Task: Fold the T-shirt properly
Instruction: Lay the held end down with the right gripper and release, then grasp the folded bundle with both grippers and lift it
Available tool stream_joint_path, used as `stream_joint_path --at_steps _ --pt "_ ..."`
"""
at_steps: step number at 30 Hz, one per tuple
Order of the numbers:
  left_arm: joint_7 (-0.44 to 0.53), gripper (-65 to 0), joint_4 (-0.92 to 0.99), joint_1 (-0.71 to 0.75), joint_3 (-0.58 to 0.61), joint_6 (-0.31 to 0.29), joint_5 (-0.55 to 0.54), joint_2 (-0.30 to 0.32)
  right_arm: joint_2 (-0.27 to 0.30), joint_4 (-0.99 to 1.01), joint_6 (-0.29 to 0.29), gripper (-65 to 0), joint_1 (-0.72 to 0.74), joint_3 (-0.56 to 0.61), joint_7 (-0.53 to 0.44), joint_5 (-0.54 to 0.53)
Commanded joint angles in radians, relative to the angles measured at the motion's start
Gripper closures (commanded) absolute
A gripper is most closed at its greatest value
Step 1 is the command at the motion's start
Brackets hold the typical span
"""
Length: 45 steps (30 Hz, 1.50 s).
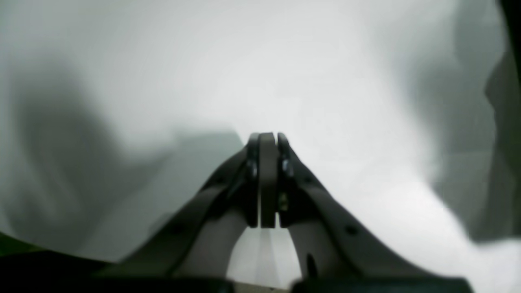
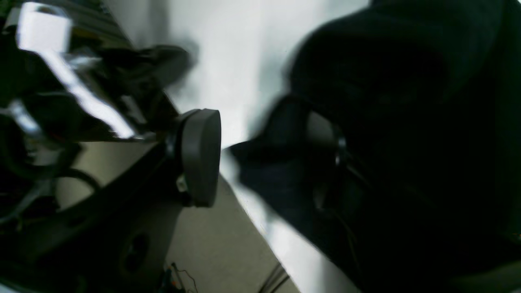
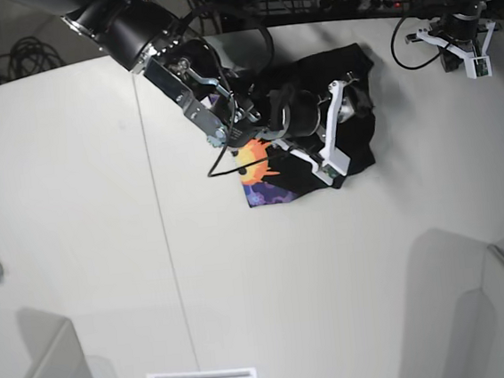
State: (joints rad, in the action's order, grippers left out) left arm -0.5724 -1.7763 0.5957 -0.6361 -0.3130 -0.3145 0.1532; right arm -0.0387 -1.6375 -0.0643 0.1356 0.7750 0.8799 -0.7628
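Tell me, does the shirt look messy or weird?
Yes. The T-shirt lies creased and unevenly folded on the table, with only part of its sun print peeking out under the right gripper.

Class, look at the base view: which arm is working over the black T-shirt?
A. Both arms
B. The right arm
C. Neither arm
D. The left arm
B: the right claw reaches over the T-shirt, while the left claw sits apart near the table's far edge.

No lettering, label or number (on anything here) can be read.
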Motion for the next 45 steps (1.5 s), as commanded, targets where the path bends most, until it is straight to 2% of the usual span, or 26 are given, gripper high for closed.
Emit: stream_joint_path --at_steps 1,5,10,12,15,21,23,25,26,29,32,34,45 --pt "0.015 0.0 -0.015 0.005 -0.009 0.005 -0.005 0.012 -0.011 -0.027 0.014 -32.0 0.025 0.021 0.008 -0.017" --pt "0.015 0.0 -0.015 0.007 -0.011 0.005 -0.005 0.012 -0.013 -0.08 0.011 -32.0 0.071 0.119 0.017 -0.017" --pt "0.015 0.0 -0.021 0.022 -0.011 0.005 -0.007 0.012 0.035 -0.163 0.01 -31.1 0.04 0.018 0.015 -0.017" --pt "0.015 0.0 -0.027 0.022 -0.011 -0.012 -0.007 0.009 0.055 -0.186 0.01 -23.6 0.009 -0.056 0.015 -0.017" --pt "0.015 0.0 -0.047 0.022 -0.011 -0.11 -0.007 0.003 0.09 -0.232 0.016 0.0 -0.05 -0.171 0.006 -0.017" --pt "0.015 0.0 -0.133 0.011 -0.055 -0.22 -0.016 -0.091 0.191 -0.301 0.017 0.0 -0.178 -0.349 -0.107 -0.022" --pt "0.015 0.0 -0.15 0.0 -0.086 -0.249 -0.068 -0.116 0.222 -0.307 0.017 0.0 -0.208 -0.383 -0.135 -0.022" --pt "0.015 0.0 -0.15 -0.01 -0.115 -0.259 -0.174 -0.123 0.248 -0.307 0.017 0.0 -0.235 -0.409 -0.156 -0.022" --pt "0.015 -3.0 -0.142 -0.012 -0.124 -0.259 -0.231 -0.123 0.256 -0.307 0.017 0.0 -0.247 -0.42 -0.161 -0.022" --pt "-0.045 -31.4 -0.129 -0.01 -0.132 -0.259 -0.423 -0.111 0.273 -0.307 0.017 0.0 -0.274 -0.431 -0.159 -0.022" --pt "-0.139 -54.3 -0.116 -0.013 -0.124 -0.259 -0.555 -0.074 0.297 -0.307 0.017 0.0 -0.278 -0.423 -0.159 -0.022" --pt "-0.176 -64.3 -0.106 -0.041 -0.123 -0.259 -0.608 -0.074 0.299 -0.307 0.017 0.0 -0.288 -0.427 -0.159 -0.022" --pt "-0.36 -65.0 0.057 -0.196 -0.103 -0.259 -0.588 -0.096 0.3 -0.307 0.017 0.0 -0.297 -0.429 -0.155 -0.022"
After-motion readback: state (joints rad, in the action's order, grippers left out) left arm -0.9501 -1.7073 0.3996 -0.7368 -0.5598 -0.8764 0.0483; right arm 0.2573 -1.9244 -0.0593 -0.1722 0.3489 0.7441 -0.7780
